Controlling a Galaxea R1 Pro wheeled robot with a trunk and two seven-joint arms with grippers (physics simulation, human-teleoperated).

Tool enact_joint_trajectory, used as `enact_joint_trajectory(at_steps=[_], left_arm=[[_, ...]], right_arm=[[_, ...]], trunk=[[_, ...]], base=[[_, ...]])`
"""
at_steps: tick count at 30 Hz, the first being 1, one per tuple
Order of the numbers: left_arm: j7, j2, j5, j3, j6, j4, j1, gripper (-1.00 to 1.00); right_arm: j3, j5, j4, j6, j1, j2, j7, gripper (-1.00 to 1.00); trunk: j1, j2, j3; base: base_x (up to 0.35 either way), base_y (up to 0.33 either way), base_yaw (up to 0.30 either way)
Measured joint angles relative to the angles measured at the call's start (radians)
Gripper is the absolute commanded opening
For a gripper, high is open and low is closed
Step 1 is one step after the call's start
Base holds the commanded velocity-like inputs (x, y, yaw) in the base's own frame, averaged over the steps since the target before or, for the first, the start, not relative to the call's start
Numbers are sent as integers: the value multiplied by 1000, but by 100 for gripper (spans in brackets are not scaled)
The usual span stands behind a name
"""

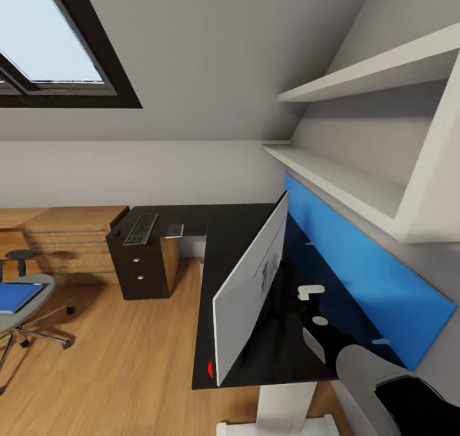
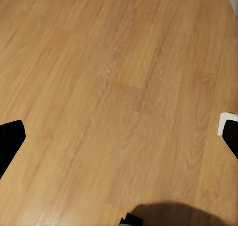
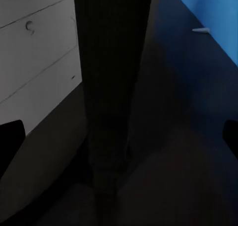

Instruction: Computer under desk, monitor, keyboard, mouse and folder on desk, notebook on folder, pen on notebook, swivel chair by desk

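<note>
- Where the head view looks over the black L-shaped tabletop (image 1: 223, 231), one monitor (image 1: 249, 289) stands on it, seen from its pale back and leaning, with one red item (image 1: 210, 369) on the tabletop edge at about 7 o'clock from it.
- One keyboard (image 1: 141, 229) lies on the far wing of the tabletop at 10 o'clock from the monitor, with one small pale flat object (image 1: 174, 230) just beside it at 3 o'clock; what that object is I cannot tell.
- One swivel chair (image 1: 22, 308) stands on the wooden floor (image 1: 128, 359) at 9 o'clock, well apart from the tabletop, and one blue folder (image 1: 18, 296) lies on its seat.
- One blue back panel (image 1: 370, 276) runs behind the tabletop, under two white shelves (image 1: 358, 186).
- One right arm (image 1: 383, 378) reaches over the tabletop behind the monitor.
- Seen from the right wrist, the monitor's dark stand (image 3: 111, 87) and grey back (image 3: 37, 52) fill the near space above the dark tabletop; the right gripper (image 3: 119, 136) has its jaws apart, tips at either edge.
- Seen from the left wrist, bare floor planks (image 2: 119, 97) lie below; the left gripper (image 2: 119, 136) has its jaws apart and empty.
</note>
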Motion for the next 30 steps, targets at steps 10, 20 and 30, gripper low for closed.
enact_joint_trajectory(at_steps=[10,20,30], left_arm=[[0,8,1,0,1,-16,0,100],[0,8,0,0,1,-16,0,100],[0,8,0,0,1,-15,0,100]], right_arm=[[0,0,3,0,0,-3,-1,100],[0,0,3,0,0,-6,-3,100],[0,0,3,0,0,-6,-3,100]], trunk=[[0,0,0],[0,0,0],[0,0,0]], base=[[139,15,0],[120,1,0],[114,0,0]])
